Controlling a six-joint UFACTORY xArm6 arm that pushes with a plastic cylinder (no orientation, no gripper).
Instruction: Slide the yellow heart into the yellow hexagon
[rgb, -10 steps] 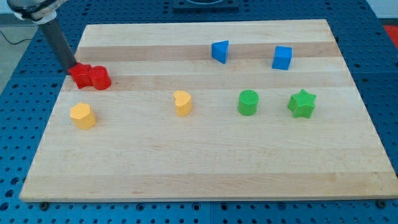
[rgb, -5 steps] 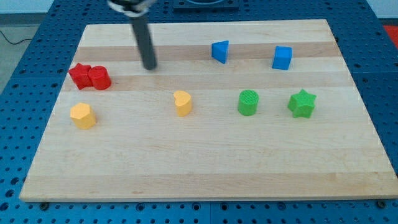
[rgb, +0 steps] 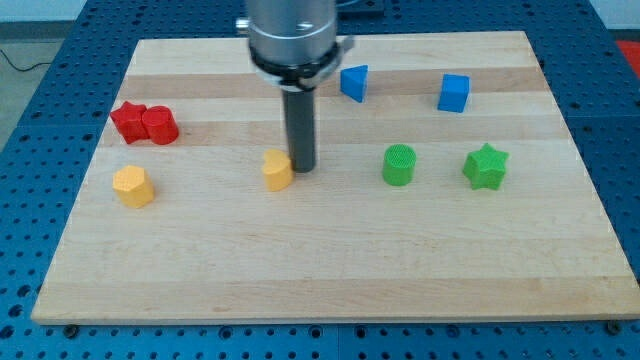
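The yellow heart (rgb: 277, 170) lies left of the board's middle. My tip (rgb: 302, 167) stands on the board right against the heart's right side. The yellow hexagon (rgb: 133, 186) lies near the view's left edge of the board, well to the left of the heart and slightly lower in the view. The rod rises from the tip to the arm's round grey end at the view's top.
Two red blocks (rgb: 145, 123) touch each other at the upper left. A blue triangle (rgb: 353, 82) and a blue cube (rgb: 453, 93) lie near the top. A green cylinder (rgb: 399, 165) and a green star (rgb: 486, 166) lie to the right of my tip.
My tip swept from the red blocks at the upper left across to the heart's right side. The yellow heart has shifted a little to the left.
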